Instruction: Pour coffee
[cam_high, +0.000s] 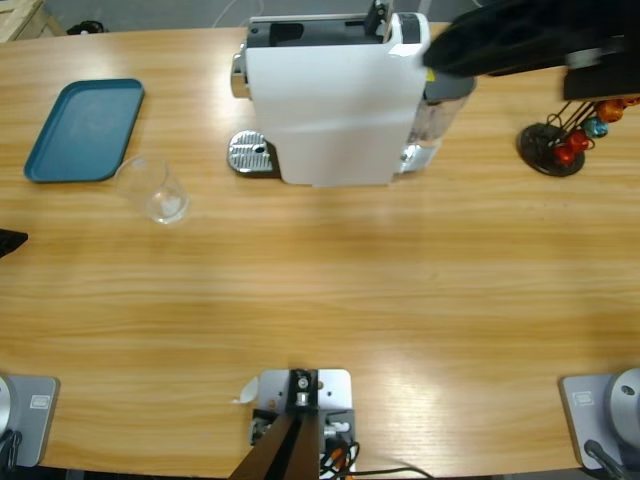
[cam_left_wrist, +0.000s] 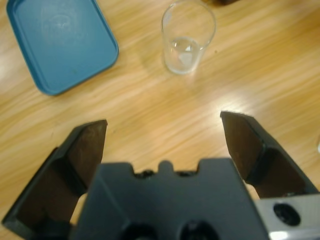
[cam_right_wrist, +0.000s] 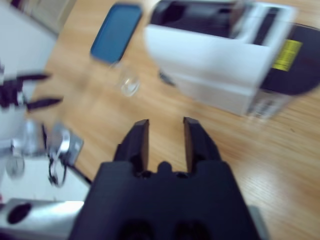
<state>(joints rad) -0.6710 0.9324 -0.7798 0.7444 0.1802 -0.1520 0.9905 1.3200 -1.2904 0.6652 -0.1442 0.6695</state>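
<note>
Facing glass (cam_left_wrist: 188, 37), claw (cam_left_wrist: 163, 137) agape

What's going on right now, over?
Left gripper open, empty, facing the glass. Right gripper nearly closed, empty, above the table. Glass stands beside the blue tray. Nothing in the way.

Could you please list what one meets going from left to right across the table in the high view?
Blue tray → empty glass tumbler → round metal drip grate → white coffee machine → capsule stand holding orange, red and blue capsules.
</note>
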